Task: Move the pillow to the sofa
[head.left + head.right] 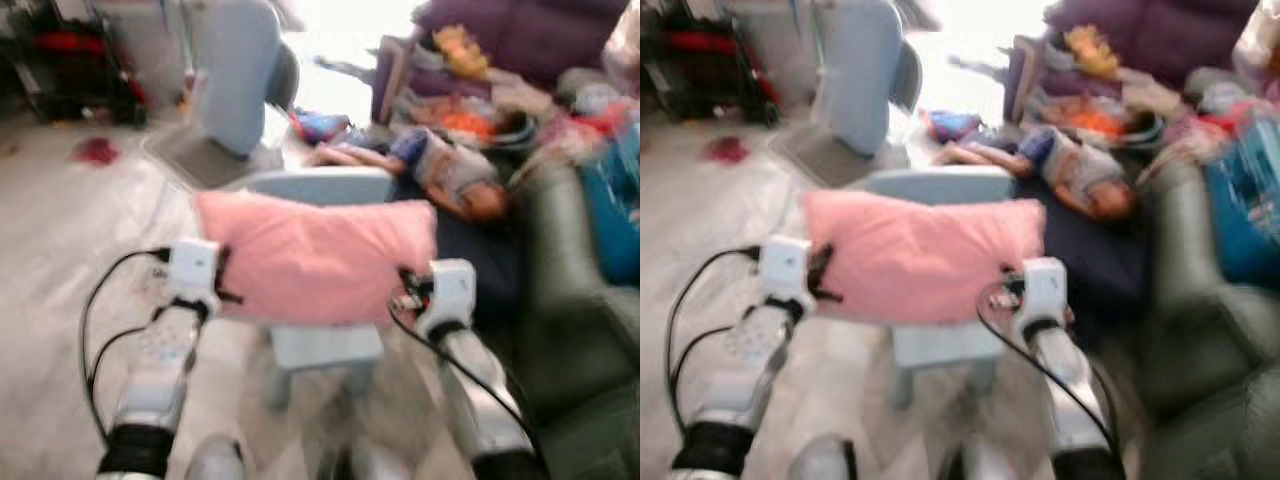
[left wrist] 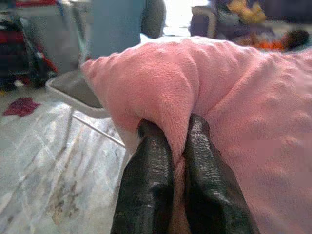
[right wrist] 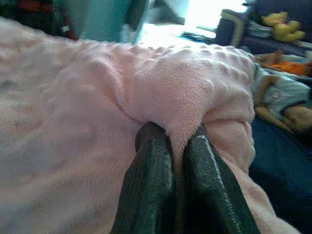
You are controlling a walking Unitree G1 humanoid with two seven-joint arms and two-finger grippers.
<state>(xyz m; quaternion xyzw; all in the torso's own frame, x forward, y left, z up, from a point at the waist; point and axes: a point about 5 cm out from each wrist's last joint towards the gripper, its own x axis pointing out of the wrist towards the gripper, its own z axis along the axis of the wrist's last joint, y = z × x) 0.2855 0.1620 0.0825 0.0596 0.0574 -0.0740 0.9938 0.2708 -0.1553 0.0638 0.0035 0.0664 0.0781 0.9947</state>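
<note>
Two tools, left tool and right tool, clench the unlabelled pink pillow.

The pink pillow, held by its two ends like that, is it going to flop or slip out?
The pink pillow probably sags little: it spans both grippers nearly flat. Its fleece bunches between the fingers of each gripper, so slipping seems unlikely.

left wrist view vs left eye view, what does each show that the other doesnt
The left wrist view alone shows the grip up close: the left gripper has its two black fingers closed on a bunched fold of the pink pillow.

The left eye view alone shows both arms at once, the right gripper at the pillow's other end, the small pale blue chair behind and below it, the green sofa to the right, and a child lying beyond.

Both show the pillow, the marbled floor and a red cloth on it.
</note>
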